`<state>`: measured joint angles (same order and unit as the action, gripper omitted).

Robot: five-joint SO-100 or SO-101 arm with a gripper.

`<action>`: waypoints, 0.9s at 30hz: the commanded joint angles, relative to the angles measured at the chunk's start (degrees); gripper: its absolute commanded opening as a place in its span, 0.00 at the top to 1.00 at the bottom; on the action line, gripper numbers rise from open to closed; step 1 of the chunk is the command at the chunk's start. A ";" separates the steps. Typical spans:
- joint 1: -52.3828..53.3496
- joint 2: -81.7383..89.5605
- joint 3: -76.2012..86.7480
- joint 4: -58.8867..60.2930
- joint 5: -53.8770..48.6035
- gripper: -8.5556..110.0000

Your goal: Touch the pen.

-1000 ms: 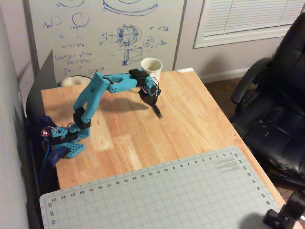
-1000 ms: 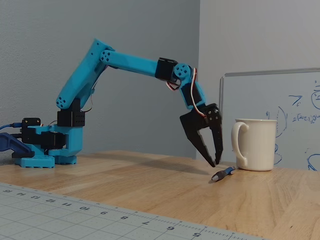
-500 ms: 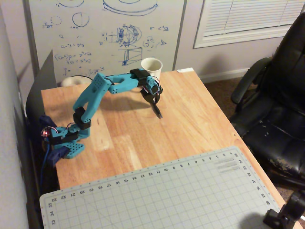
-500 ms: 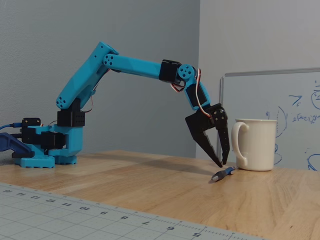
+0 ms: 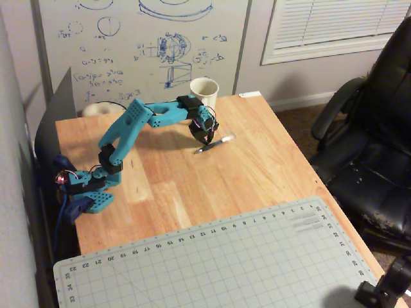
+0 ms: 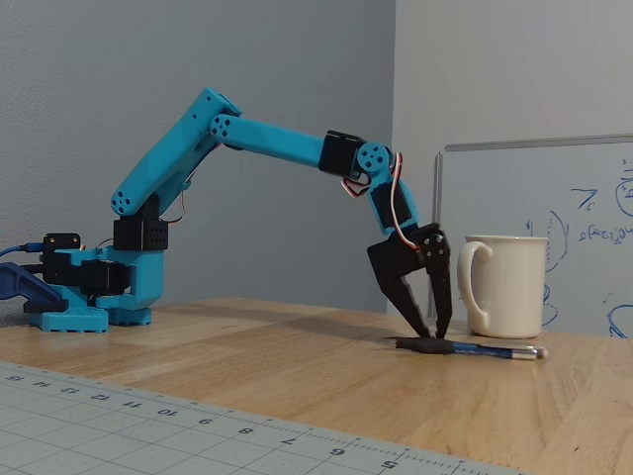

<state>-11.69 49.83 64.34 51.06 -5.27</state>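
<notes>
The gripper points down onto the pen's near end on the table.

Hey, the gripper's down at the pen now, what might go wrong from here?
1. The gripper has its tips at the dark end of the pen; pushing lower could jam them against the table and strain the arm.
2. A sideways nudge could roll the round pen away.
3. The mug stands just behind the pen; a swing that way might bump it.
</notes>
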 commanded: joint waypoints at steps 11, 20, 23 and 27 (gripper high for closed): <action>0.26 4.48 -4.48 -1.23 0.26 0.92; 2.46 6.24 -4.22 -0.70 0.09 0.92; 2.64 6.24 -4.48 -0.79 -0.18 0.92; 2.64 8.96 -3.96 -0.53 0.26 0.92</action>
<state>-9.40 49.92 64.34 51.06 -5.27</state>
